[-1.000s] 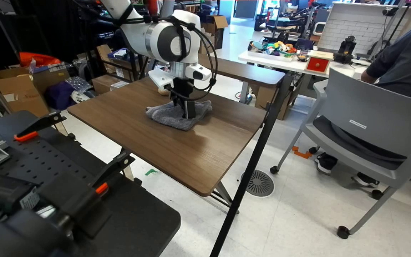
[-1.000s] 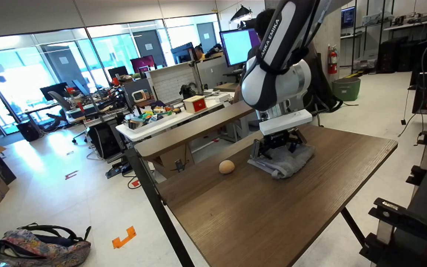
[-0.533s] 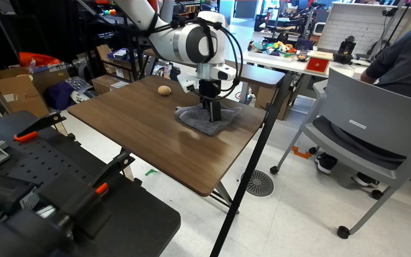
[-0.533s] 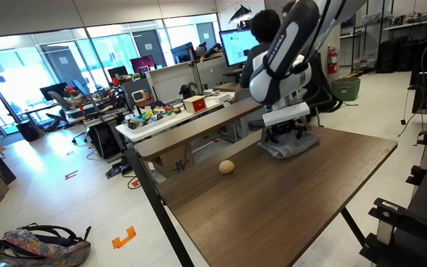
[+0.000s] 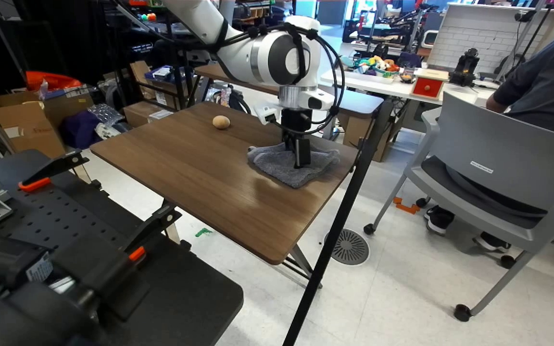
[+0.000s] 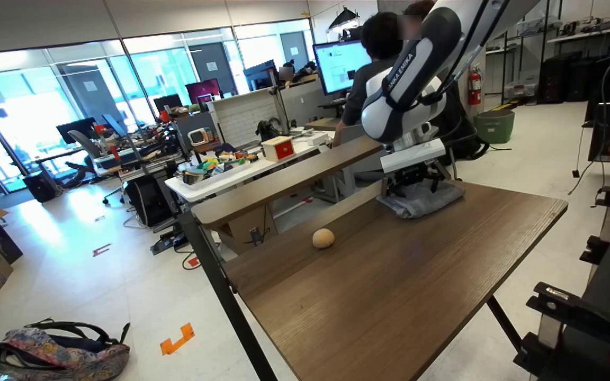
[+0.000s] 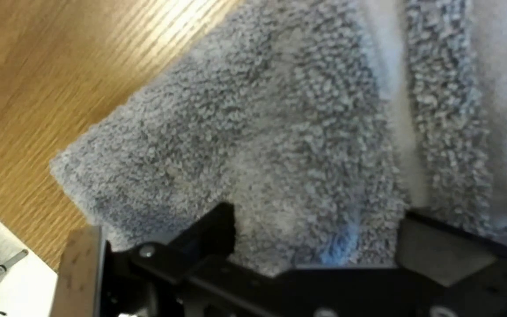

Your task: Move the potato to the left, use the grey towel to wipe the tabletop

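Observation:
The rumpled grey towel (image 5: pixel 277 168) lies on the brown tabletop (image 5: pixel 195 163), close to the corner by a black post. My gripper (image 5: pixel 296 156) points straight down onto the cloth. In the wrist view the gripper (image 7: pixel 317 211) is open; its fingers (image 7: pixel 442 251) stand wide apart with flat towel (image 7: pixel 280 114) beneath and between them, not pinched. Towel (image 6: pixel 427 201) and gripper (image 6: pixel 411 189) show at the table's far side in an exterior view. A tan potato (image 5: pixel 220 122) rests apart from both near the back edge; this potato (image 6: pixel 323 238) shows in both exterior views.
A slanted black post (image 5: pixel 334 230) runs along one tabletop side. Behind stands a narrower brown table (image 6: pixel 284 185). A black bench (image 5: pixel 195 288) with clamps (image 5: pixel 56 168) is at the front. A grey chair (image 5: pixel 498 158) with a seated person is nearby.
The gripper and the towel under it have slid together toward the post side of the table, rightward in an exterior view. The potato has stayed in place and is now uncovered there.

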Action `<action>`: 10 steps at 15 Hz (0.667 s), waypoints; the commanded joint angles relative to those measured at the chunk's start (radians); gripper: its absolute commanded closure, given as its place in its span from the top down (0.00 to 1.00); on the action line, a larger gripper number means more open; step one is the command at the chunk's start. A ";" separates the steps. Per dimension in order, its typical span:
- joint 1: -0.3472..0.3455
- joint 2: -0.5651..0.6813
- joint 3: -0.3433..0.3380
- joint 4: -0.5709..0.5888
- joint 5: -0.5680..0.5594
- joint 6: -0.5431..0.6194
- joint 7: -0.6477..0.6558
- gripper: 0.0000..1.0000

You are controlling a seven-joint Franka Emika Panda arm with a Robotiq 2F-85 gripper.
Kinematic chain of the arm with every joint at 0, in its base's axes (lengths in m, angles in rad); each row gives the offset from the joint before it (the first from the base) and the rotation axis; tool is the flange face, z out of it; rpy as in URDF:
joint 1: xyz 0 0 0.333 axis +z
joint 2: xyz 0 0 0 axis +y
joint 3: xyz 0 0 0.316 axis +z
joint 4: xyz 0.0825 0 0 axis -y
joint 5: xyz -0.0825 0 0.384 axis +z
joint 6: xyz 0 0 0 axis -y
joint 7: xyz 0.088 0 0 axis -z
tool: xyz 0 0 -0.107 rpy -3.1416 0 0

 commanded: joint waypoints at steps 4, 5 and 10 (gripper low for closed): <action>0.033 -0.172 0.019 -0.271 -0.028 -0.057 -0.267 1.00; 0.039 -0.200 0.012 -0.314 -0.037 -0.064 -0.310 1.00; 0.013 -0.145 0.032 -0.226 -0.051 -0.055 -0.271 1.00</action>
